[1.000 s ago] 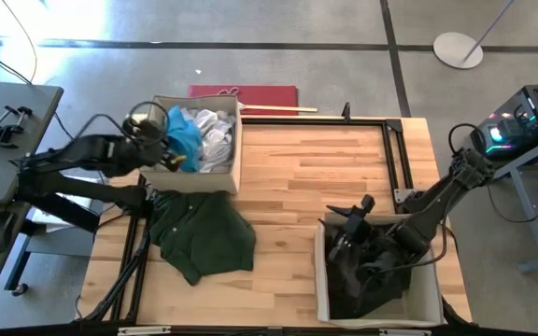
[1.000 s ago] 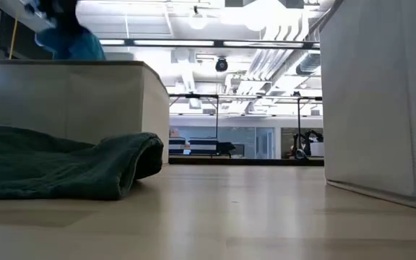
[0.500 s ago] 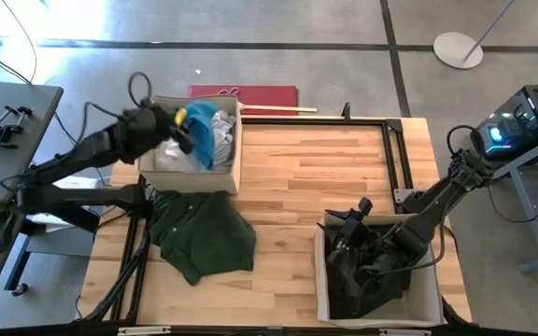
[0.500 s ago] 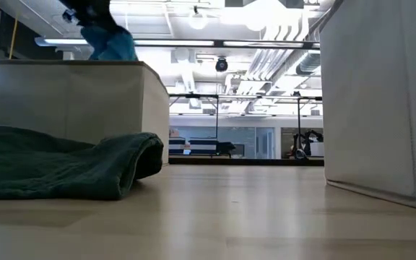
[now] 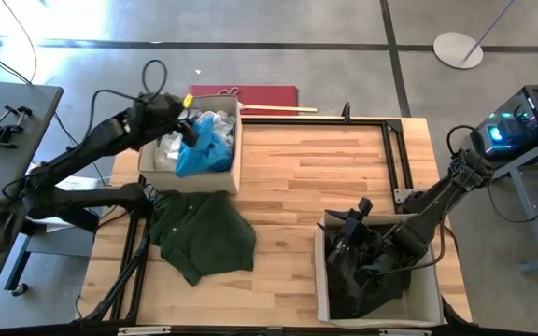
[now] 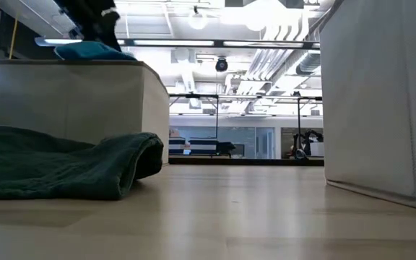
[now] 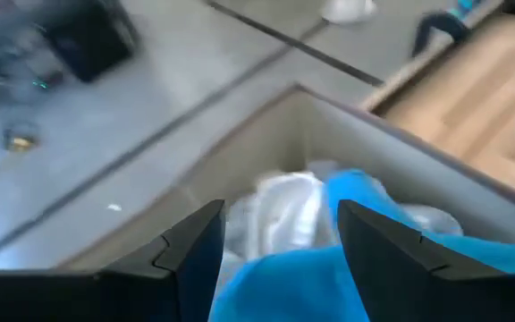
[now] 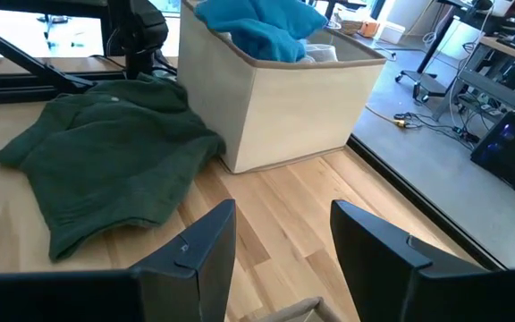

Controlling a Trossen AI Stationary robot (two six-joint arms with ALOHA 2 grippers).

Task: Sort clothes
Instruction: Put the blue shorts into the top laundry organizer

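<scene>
- The square beige fabric box (image 5: 234, 149) at the table's far left corner has stiff flat walls; it holds a crumpled bright blue garment (image 5: 202, 151) lying on top of rumpled white clothes (image 5: 215, 122).
- The left gripper (image 5: 187, 124) hovers just above that box, its two dark fingers spread apart and holding nothing.
- A dark green garment (image 5: 198, 232), soft and loosely folded, lies flat on the pale wooden table (image 5: 316, 168) just in front of the box.
- Well to the right of it, a second beige box (image 5: 424, 285) contains limp dark grey and black clothes (image 5: 367, 275).
- The right gripper (image 5: 348, 238) sits over this pile, jaws partly parted, empty.
</scene>
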